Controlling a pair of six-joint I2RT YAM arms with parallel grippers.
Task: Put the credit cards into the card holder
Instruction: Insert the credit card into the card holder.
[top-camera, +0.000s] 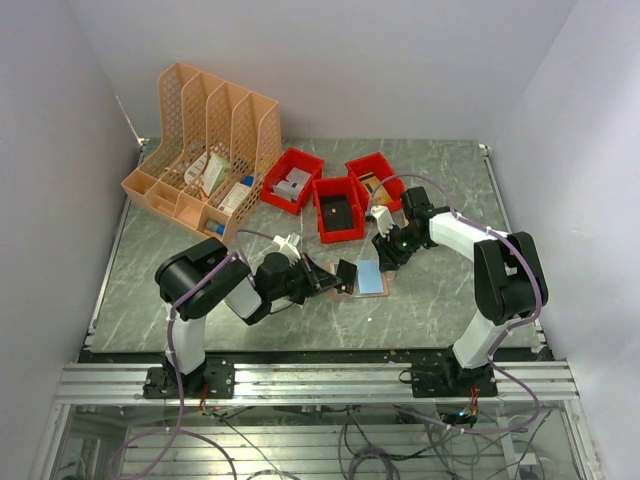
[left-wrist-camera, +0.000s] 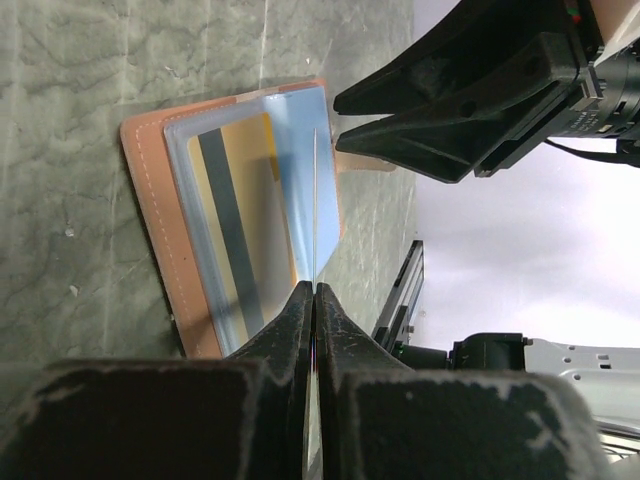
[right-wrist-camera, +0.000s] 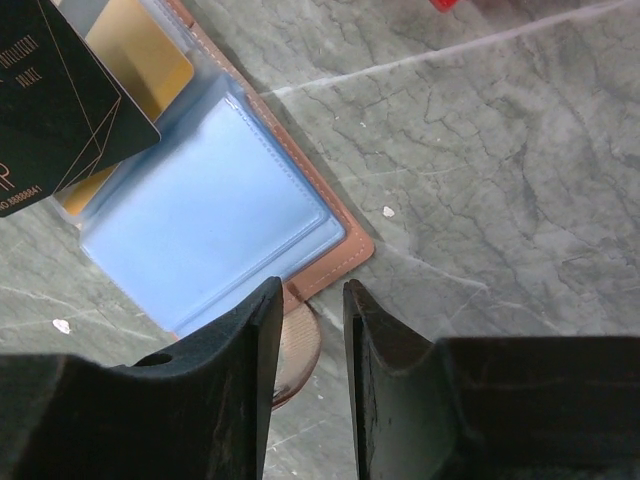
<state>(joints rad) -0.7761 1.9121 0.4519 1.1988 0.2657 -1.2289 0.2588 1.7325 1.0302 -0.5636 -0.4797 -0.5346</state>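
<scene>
Your left gripper (left-wrist-camera: 315, 290) is clamped fully shut on a thin black card (right-wrist-camera: 60, 100). Your left wrist view shows the card edge-on, as a fine line rising from between the fingers. It hangs tilted over the open card holder (right-wrist-camera: 352, 240), above the half where a gold card (left-wrist-camera: 250, 190) sits. Whether its lower edge touches the clear sleeves you cannot tell.

Your right gripper (right-wrist-camera: 308, 295) is only slightly open, with a narrow gap between its fingers and nothing in that gap. It hovers low over the right edge of the card holder, right above the round snap tab (right-wrist-camera: 300, 350). From these views you cannot tell if the fingers touch the tab or the counter (right-wrist-camera: 480, 150).

The card holder lies open and flat on the counter between your two grippers, just in front of the red bins (top-camera: 318, 205). Its salmon cover faces down. A blue sleeve faces up on the side nearest your right gripper. The gold card, with a dark stripe along it, is tucked inside a clear pocket on the other side.

Count what you have:
- Cards: two, the black one in your left gripper and the gold one in its pocket.
- Card holder: one.
- Red bins: three, in a row behind it.
- File rack: one orange lattice rack (top-camera: 215, 110) at the far left corner of the counter.
</scene>
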